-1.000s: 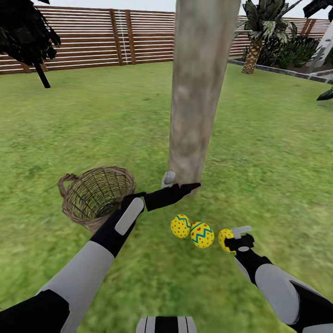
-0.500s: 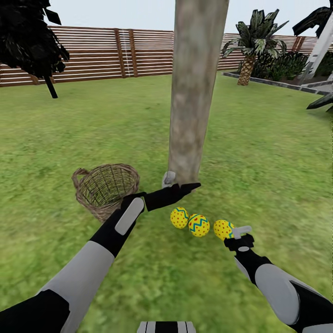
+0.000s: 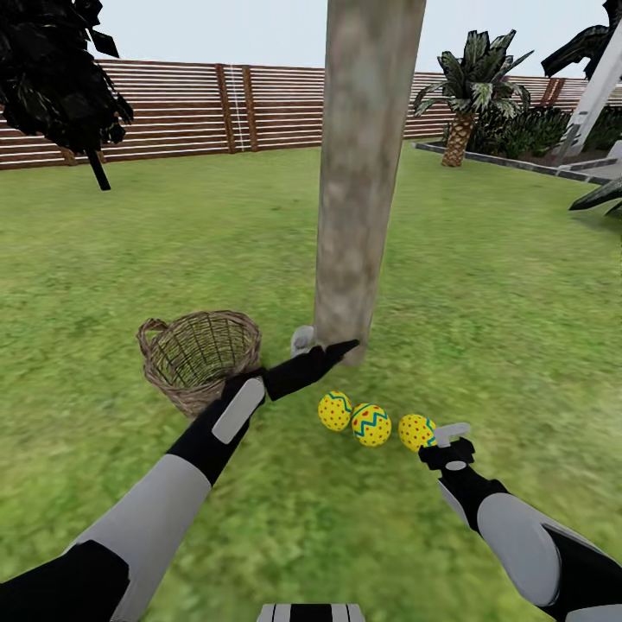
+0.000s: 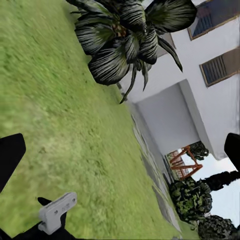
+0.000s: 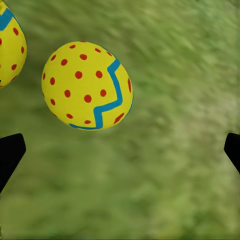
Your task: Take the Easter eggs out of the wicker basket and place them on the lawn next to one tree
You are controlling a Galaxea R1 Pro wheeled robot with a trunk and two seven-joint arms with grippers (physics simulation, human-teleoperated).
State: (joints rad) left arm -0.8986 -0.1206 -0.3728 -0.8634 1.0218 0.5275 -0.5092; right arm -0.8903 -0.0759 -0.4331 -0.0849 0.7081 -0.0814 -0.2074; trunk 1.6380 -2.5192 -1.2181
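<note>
The lawn [image 3: 484,285] bears three Easter eggs [image 3: 371,424], the wicker basket [image 3: 200,356] and the tree [image 3: 358,190].

Fenced garden [image 3: 173,104] lawn [image 3: 501,285], trees

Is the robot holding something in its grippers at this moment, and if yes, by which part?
Nothing is held. The right gripper is open beside the nearest Easter egg, which lies on the lawn. The left gripper is open near the tree.

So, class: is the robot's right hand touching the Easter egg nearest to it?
Apart. In the right wrist view, the nearest Easter egg lies on the lawn, with grass between it and both dark fingertips of the open right hand.
</note>
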